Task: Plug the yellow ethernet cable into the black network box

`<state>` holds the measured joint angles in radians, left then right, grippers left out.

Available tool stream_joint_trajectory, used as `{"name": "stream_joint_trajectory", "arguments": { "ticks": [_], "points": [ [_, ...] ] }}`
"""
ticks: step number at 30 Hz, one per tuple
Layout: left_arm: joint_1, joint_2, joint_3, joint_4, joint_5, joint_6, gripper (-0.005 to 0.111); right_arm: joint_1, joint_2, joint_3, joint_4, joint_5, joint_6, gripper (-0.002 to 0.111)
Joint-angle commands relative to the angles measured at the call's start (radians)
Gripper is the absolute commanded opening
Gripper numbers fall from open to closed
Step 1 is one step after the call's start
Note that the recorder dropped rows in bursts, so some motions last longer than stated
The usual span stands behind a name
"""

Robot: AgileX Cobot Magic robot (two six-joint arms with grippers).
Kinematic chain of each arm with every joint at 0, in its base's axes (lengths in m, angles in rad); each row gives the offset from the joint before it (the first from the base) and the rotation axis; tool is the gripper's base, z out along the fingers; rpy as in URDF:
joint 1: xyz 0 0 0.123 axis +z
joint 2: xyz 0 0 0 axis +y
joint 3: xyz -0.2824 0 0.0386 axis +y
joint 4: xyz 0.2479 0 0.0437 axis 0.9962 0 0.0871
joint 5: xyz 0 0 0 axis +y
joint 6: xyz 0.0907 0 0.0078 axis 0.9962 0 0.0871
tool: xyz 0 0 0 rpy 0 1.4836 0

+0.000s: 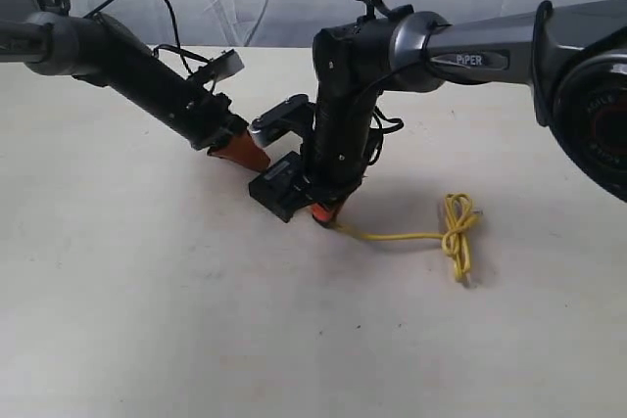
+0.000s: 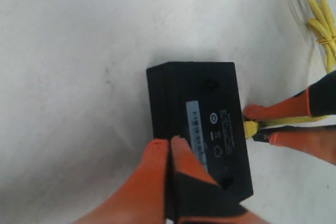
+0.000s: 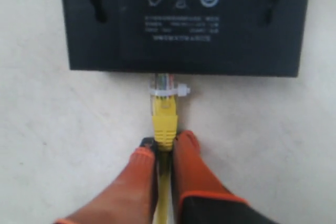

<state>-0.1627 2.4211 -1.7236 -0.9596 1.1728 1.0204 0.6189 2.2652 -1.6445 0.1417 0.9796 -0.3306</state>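
One thin yellow ethernet cable [image 3: 164, 116] sets its clear plug against one flat black plastic network box [image 3: 184, 30]. The right gripper [image 3: 165, 148] pinches the cable; the left gripper [image 2: 169, 148] has its fingers pressed together.

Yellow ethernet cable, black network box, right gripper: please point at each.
yellow ethernet cable [image 3: 164, 116]: right wrist view, on the yellow boot.
black network box [image 2: 205, 93]: left wrist view, on its black face.
right gripper [image 3: 165, 148]: right wrist view, between its fingertips.

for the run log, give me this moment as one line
left gripper: closed, tips on black box | right gripper: pinching yellow cable behind plug | plug: at box port, clear tip showing
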Motion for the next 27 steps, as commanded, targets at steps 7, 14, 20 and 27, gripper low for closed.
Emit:
{"name": "stream_joint_trajectory", "arguments": {
  "ticks": [7, 14, 20, 27],
  "points": [
    [0.014, 0.000, -0.002, -0.003, -0.023, 0.009, 0.000, -0.003, -0.035, -0.006, -0.046, 0.046, -0.007, -0.001],
    [0.014, 0.000, -0.002, -0.009, -0.089, -0.091, 0.000, -0.003, -0.035, -0.006, -0.088, 0.082, -0.007, -0.001],
    [0.011, 0.007, -0.017, -0.002, -0.090, -0.119, 0.000, -0.003, -0.035, -0.006, -0.081, 0.061, -0.007, -0.001],
    [-0.007, 0.075, -0.103, 0.011, 0.003, -0.156, 0.000, -0.003, -0.020, -0.006, -0.081, 0.039, -0.007, -0.001]
  ]
}}
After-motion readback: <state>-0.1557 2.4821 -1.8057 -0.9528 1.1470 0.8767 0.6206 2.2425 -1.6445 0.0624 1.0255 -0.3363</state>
